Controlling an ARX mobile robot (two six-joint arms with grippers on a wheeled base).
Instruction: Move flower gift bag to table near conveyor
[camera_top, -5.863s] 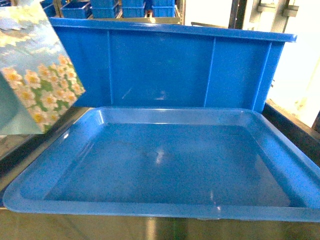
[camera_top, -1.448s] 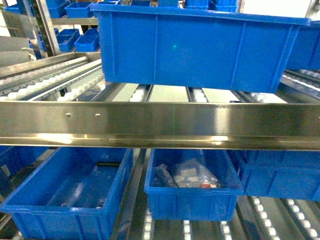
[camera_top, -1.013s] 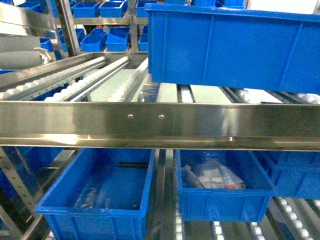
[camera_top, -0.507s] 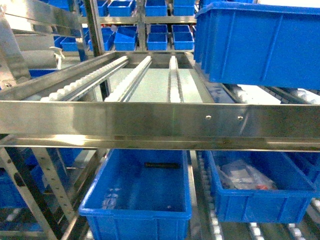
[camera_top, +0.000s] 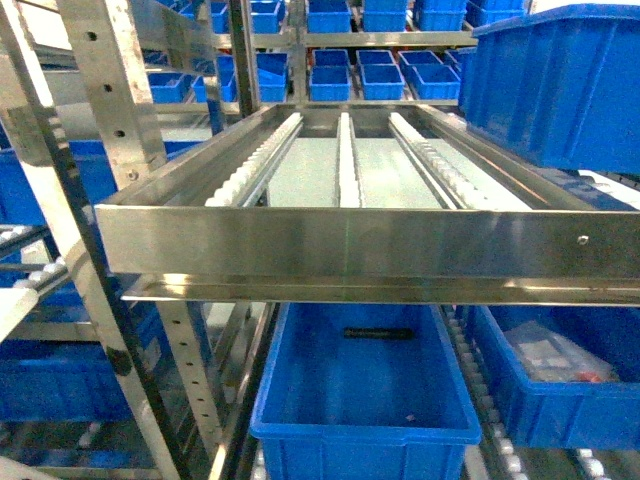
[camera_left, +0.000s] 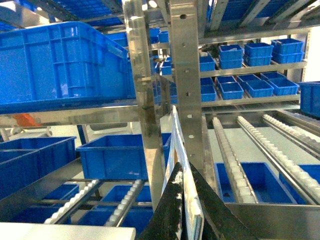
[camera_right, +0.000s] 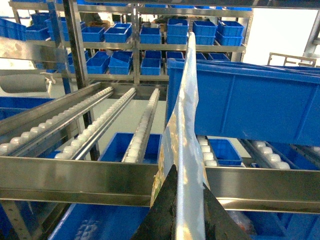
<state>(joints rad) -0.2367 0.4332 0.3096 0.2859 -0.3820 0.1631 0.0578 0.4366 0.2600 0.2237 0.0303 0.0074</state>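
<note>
The flower gift bag shows only edge-on in the wrist views. In the left wrist view it is a thin pale sheet (camera_left: 176, 130) rising from my left gripper (camera_left: 183, 169), which is shut on it. In the right wrist view it is a shiny, silvery fold (camera_right: 189, 110) with a bit of floral print low on its left, and my right gripper (camera_right: 187, 174) is shut on it. The conveyor (camera_top: 345, 165), steel racking with white roller rails, fills the head view, where neither the bag nor a gripper shows. I cannot tell whether the flat white strip (camera_left: 65, 232) is the table.
A large blue bin (camera_top: 560, 85) sits on the rollers at the right, and another (camera_left: 60, 65) sits high on the left. Open blue bins (camera_top: 365, 380) stand on the lower level. Perforated steel uprights (camera_top: 115, 120) rise close at the left, and one (camera_left: 187, 75) stands just ahead of the left gripper.
The head view has swung left along the racking. The big blue bin slid to the right edge, bare roller rails now fill the middle, and steel uprights came in at the left.
</note>
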